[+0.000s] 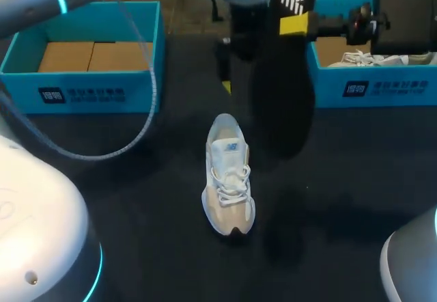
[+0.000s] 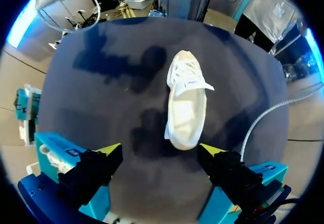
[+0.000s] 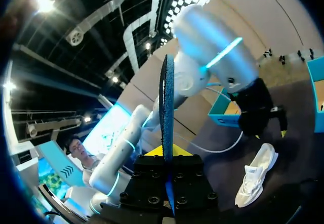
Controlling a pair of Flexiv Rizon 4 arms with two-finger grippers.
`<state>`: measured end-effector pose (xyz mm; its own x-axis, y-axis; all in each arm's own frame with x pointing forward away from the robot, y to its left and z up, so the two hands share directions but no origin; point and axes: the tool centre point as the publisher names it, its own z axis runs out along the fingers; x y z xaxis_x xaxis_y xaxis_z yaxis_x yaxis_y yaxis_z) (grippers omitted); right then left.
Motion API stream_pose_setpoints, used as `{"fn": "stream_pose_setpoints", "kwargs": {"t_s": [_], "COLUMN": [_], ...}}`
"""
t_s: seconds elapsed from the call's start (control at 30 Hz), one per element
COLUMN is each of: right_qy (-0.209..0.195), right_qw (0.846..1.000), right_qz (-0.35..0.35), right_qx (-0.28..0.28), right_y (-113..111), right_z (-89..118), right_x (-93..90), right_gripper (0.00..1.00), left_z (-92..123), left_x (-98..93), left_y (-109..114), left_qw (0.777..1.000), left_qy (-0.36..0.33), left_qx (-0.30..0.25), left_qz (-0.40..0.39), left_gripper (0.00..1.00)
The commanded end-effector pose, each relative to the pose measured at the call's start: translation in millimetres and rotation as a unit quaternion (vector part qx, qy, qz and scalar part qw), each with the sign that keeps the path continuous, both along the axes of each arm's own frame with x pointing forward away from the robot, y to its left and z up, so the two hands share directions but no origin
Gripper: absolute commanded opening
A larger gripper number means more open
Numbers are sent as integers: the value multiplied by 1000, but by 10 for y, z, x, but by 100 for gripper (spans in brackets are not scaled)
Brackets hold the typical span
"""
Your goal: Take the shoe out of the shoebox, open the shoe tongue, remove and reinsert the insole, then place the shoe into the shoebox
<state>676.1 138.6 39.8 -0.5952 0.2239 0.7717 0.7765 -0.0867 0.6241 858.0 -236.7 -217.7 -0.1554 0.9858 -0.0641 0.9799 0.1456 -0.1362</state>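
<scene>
A white and beige shoe [image 1: 229,175] lies on the dark table, toe toward me, laces tied. My left gripper [image 2: 161,150] hangs open above it; in the left wrist view the shoe [image 2: 186,102] lies below, ahead of the spread yellow tips, untouched. In the head view the left gripper [image 1: 233,76] sits behind the shoe. My right gripper [image 1: 297,23] is shut on the top of a black insole [image 1: 283,83], which hangs upright over the table to the right of the shoe. The right wrist view shows the insole [image 3: 166,97] edge-on between its fingers, and the shoe [image 3: 258,176] far below.
A teal shoebox [image 1: 89,93] with a cardboard insert stands at the back left. A second teal box [image 1: 382,87] at the back right holds another white shoe [image 1: 379,60]. A pale cable [image 1: 147,121] loops down from the left arm.
</scene>
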Motion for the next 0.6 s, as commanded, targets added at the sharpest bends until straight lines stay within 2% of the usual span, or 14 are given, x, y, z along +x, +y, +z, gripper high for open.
{"fn": "stream_pose_setpoints", "kwargs": {"t_s": [0.03, 0.33, 0.47, 0.6], "right_qy": [23, 93, 135, 161], "right_qw": [1000, 995, 991, 986], "right_qz": [5, -8, -7, -27], "right_qx": [7, 39, 13, 45], "right_y": [-63, -241, -322, -428], "right_z": [-5, -168, -354, -575], "right_x": [225, 513, 667, 825], "right_gripper": [0, 0, 0, 0], "left_z": [283, 778, 943, 1085], "left_x": [17, 25, -83, -167], "left_y": [222, 257, 276, 312], "left_qw": [986, 960, 944, 933], "left_qy": [-37, -66, -72, -92], "left_qx": [-163, -272, -322, -349], "left_qz": [15, 15, 16, 14], "left_gripper": [100, 100, 100, 100]}}
